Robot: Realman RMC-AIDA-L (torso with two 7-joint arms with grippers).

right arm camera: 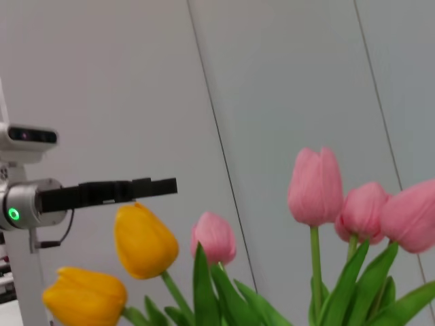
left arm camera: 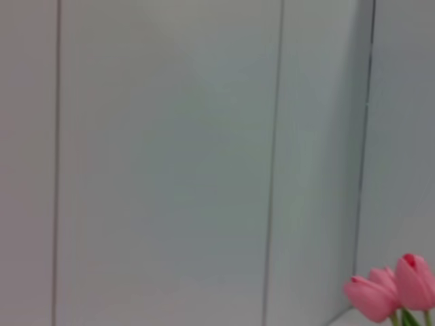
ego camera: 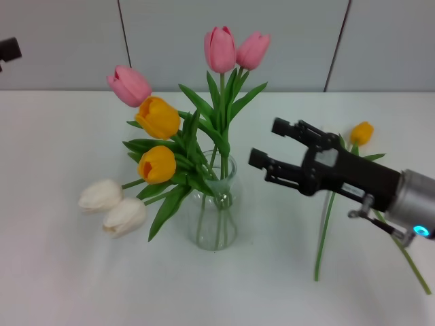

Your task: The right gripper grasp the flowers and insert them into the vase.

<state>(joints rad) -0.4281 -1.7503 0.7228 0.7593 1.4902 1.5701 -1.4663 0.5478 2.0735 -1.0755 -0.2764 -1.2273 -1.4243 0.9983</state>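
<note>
Your right tool hangs in the air just beside the vase, toward the right edge of the tabletop, with its two fingers spread and nothing between them. My judgement is that you are between two flowers: most of the flowers stand already in the vase, and one orange tulip lies on the tabletop near the right edge, under the arm. For the next move you need to bring the tool back and down to that long green stem, pinch it, and lift it without touching the bouquet.

The vase is clear glass, near the middle of the tabletop. It holds pink, orange and white buds; the two white ones hang low toward the left edge. The bouquet looks full, so the free place in the neck is small.

The left tool is parked at the far left corner; it is open.
</note>
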